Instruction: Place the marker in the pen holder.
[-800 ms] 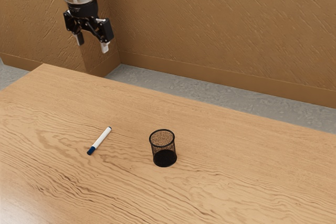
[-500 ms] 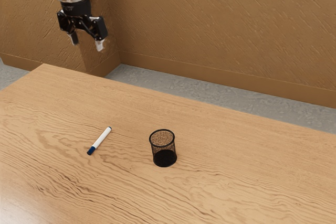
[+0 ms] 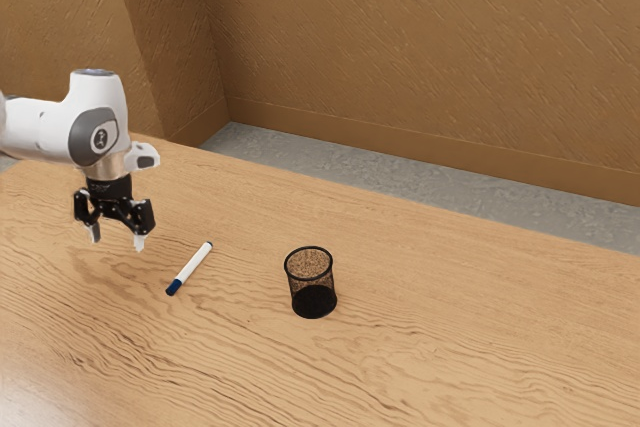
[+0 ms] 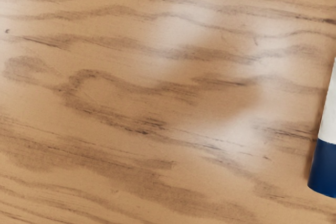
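Marker (image 3: 192, 267): long axis diagonal, blue end (image 3: 174, 288) toward exterior view's lower left.

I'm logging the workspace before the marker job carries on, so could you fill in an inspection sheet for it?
Surface: wood-grain table, with some glare patches in the wrist view.
Marker: white with a blue end, lying on the table, outside the holder.
Pen holder: black mesh, upright, apart from the marker; nothing seen inside.
Clutter: nothing seen.
Gripper: over the table, toward the exterior view's left from the marker; jaws open, nothing between them.
Cables: nothing seen.
Surroundings: brown textured wall and grey floor beyond the table.
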You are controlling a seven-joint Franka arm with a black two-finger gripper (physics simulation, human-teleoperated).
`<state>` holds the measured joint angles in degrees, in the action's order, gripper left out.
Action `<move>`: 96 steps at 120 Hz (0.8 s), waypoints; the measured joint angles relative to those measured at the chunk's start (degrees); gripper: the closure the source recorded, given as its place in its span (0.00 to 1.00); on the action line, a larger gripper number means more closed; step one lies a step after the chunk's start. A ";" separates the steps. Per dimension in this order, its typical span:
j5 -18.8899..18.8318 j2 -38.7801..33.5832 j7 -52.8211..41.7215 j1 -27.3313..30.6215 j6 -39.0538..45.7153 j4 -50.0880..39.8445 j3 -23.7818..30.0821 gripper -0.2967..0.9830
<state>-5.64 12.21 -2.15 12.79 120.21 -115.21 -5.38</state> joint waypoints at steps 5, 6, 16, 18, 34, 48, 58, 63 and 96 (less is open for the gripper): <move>0.47 -0.13 0.47 -1.40 1.70 -0.04 0.35 0.23; 0.64 -0.03 0.56 -1.62 2.07 -0.04 0.47 0.23; 1.85 0.97 1.47 -2.76 5.40 -0.03 2.61 0.23; 2.02 1.23 1.72 -2.90 5.94 -0.04 3.00 0.23; 2.71 2.66 3.57 -4.27 9.00 -0.62 4.56 0.23; 3.06 2.90 4.95 -4.66 10.62 -3.33 4.79 0.23; 3.16 3.48 5.78 -4.42 11.85 -4.34 4.77 0.23; 3.19 4.28 6.14 -4.25 12.50 -4.35 4.76 0.23; 2.99 8.31 7.74 -3.18 14.69 -0.57 4.63 0.25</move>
<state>-2.65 20.52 5.60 9.61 134.90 -115.78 -0.75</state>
